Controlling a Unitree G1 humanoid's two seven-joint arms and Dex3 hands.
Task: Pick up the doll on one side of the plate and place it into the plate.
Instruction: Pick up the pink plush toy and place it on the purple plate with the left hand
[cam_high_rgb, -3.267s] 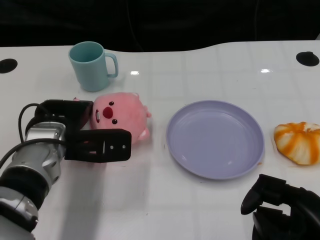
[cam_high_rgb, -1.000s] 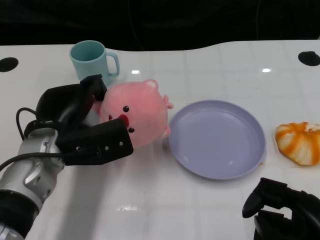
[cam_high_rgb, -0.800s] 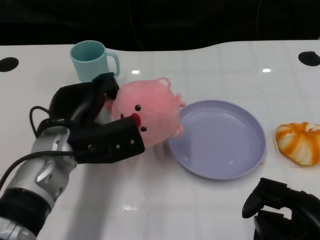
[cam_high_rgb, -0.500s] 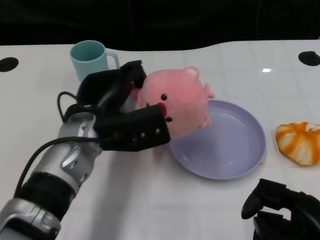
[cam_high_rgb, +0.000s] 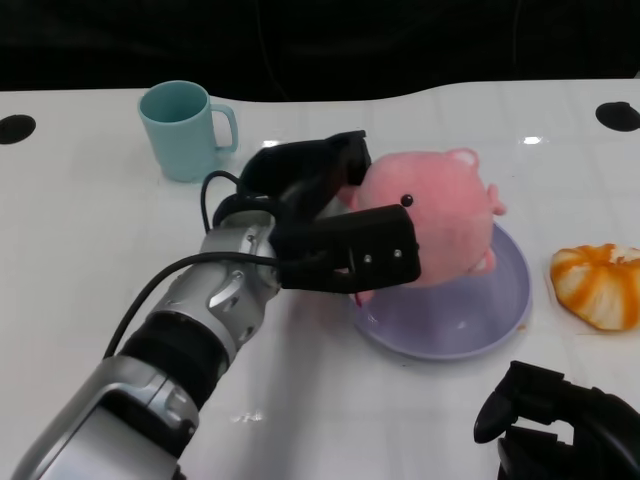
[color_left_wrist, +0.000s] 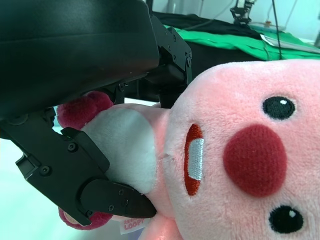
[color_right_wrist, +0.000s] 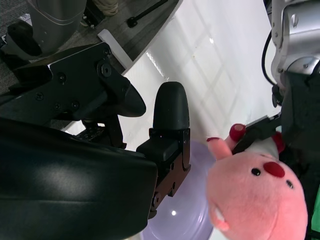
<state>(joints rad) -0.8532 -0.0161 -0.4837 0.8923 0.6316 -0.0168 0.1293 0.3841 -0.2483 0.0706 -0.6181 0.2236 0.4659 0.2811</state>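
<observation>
Black fingers (cam_high_rgb: 350, 255) of the left hand (cam_high_rgb: 325, 215) close around the pink doll (cam_high_rgb: 435, 225), some pressed to its near side and others curled over its back, so the plush is gripped between them. In the left wrist view the same fingers (color_left_wrist: 107, 197) clamp the doll's white belly patch, with the red nose, the stitched mouth and the two black eyes of the doll (color_left_wrist: 240, 150) filling the picture beside them. The doll is held above the lavender plate (cam_high_rgb: 500, 310), over its left half, and whether it touches the plate's surface cannot be told. The silver left forearm (cam_high_rgb: 200, 330) runs back from the hand toward the lower left across the white table (cam_high_rgb: 80, 250).

The right hand (cam_high_rgb: 555, 430) sits low at the near right edge, its fingers curled in with nothing in them; the right wrist view shows those fingers (color_right_wrist: 170, 125) bent and apart from everything, with the doll (color_right_wrist: 255, 195) and the plate (color_right_wrist: 190, 210) beyond them.

A teal mug (cam_high_rgb: 185, 130) stands well behind and to the left of the plate. An orange-and-white plush (cam_high_rgb: 598, 285) lies just right of the plate's rim.
</observation>
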